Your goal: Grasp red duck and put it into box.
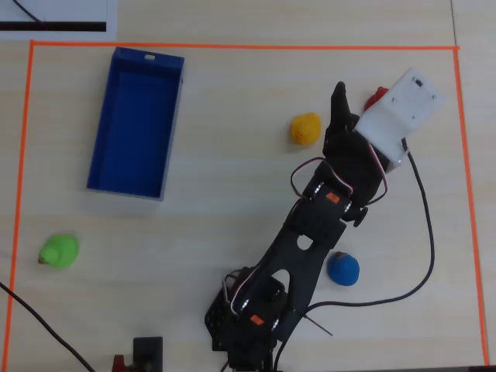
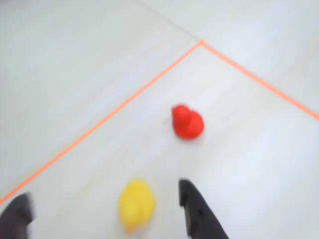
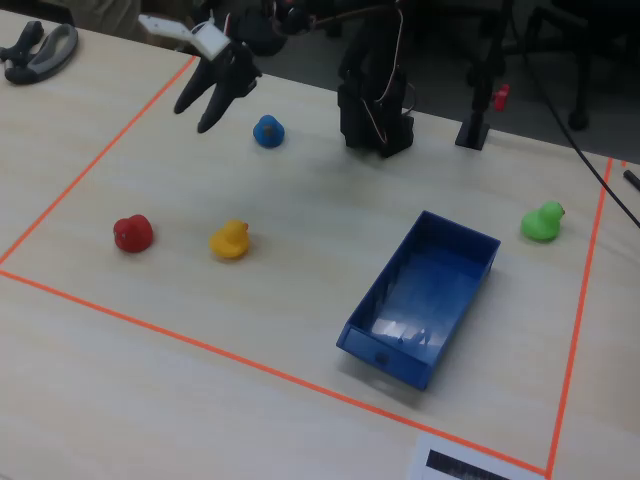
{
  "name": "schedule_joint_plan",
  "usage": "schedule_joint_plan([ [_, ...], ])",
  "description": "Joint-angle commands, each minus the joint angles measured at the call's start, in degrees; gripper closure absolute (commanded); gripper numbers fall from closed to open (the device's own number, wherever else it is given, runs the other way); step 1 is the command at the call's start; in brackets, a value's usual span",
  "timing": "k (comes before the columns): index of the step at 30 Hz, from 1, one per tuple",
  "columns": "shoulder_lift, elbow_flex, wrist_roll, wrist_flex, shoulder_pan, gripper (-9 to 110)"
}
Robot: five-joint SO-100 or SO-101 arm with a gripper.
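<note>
wrist view shows the gripper (image 2: 104, 209) spread apart above the table, empty, duck (image 2: 187, 122) ahead near the taped corner.

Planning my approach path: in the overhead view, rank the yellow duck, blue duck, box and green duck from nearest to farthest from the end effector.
Measured from the end effector in the overhead view:
1. Yellow duck, just to its left.
2. Blue duck, lower down, beside the arm.
3. Box, far left.
4. Green duck, lower-left corner.
</note>
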State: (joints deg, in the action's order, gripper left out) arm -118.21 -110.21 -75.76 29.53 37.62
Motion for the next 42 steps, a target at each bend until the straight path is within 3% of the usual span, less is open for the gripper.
schedule_joint_plan([
  [1, 7.82, 2.9, -0.79, -10.72, 0.97, 62],
  [10, 28.92, 8.35, -2.29, -24.35, 0.88, 62],
  [24, 52.29, 27.95, -6.42, -27.33, 3.78, 62],
  [42, 63.54, 31.99, -7.73, -29.09, 4.39, 63],
])
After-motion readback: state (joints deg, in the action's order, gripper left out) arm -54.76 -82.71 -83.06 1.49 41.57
